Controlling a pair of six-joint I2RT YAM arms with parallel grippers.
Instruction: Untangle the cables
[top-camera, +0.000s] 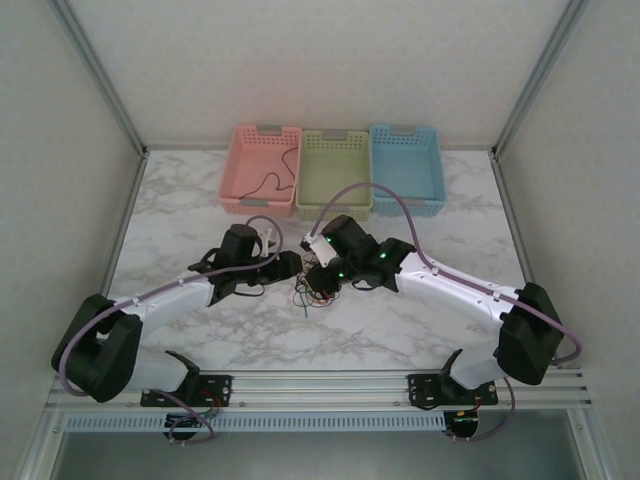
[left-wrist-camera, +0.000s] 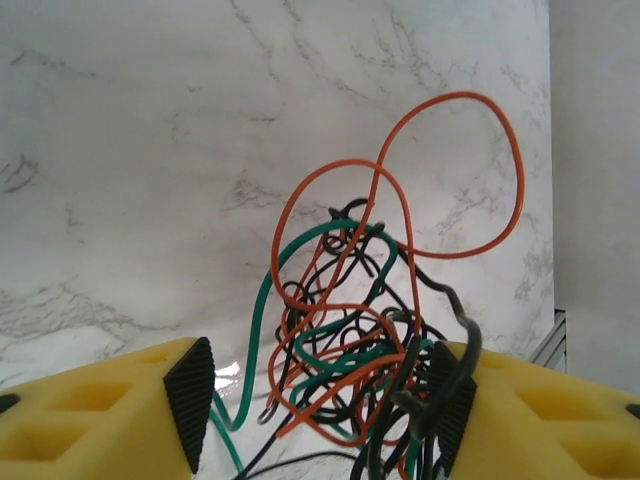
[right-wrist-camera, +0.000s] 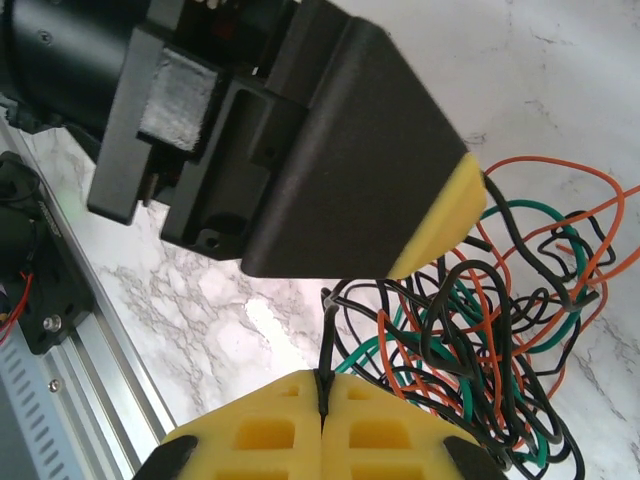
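Note:
The cables (top-camera: 318, 292) lie as one knot of thin black, green and orange wires on the marble table, between the two arms. In the left wrist view the knot (left-wrist-camera: 345, 330) sits between the yellow fingers of my left gripper (left-wrist-camera: 320, 400). Its jaws stand apart: the right pad (left-wrist-camera: 452, 395) touches black strands, and the left pad (left-wrist-camera: 190, 400) is free. An orange loop (left-wrist-camera: 450, 170) stands up above the knot. My right gripper (right-wrist-camera: 322, 400) is shut on a single black cable (right-wrist-camera: 327, 340) that leads into the tangle (right-wrist-camera: 500, 330). The left gripper's finger (right-wrist-camera: 440, 215) hangs just above it.
Three baskets stand in a row at the back: pink (top-camera: 236, 165), green (top-camera: 334, 206) and blue (top-camera: 436, 170). A black cable (top-camera: 272, 178) lies in the pink one. Bare marble spreads to the left and right of the arms, and a metal rail (top-camera: 320, 385) runs along the near edge.

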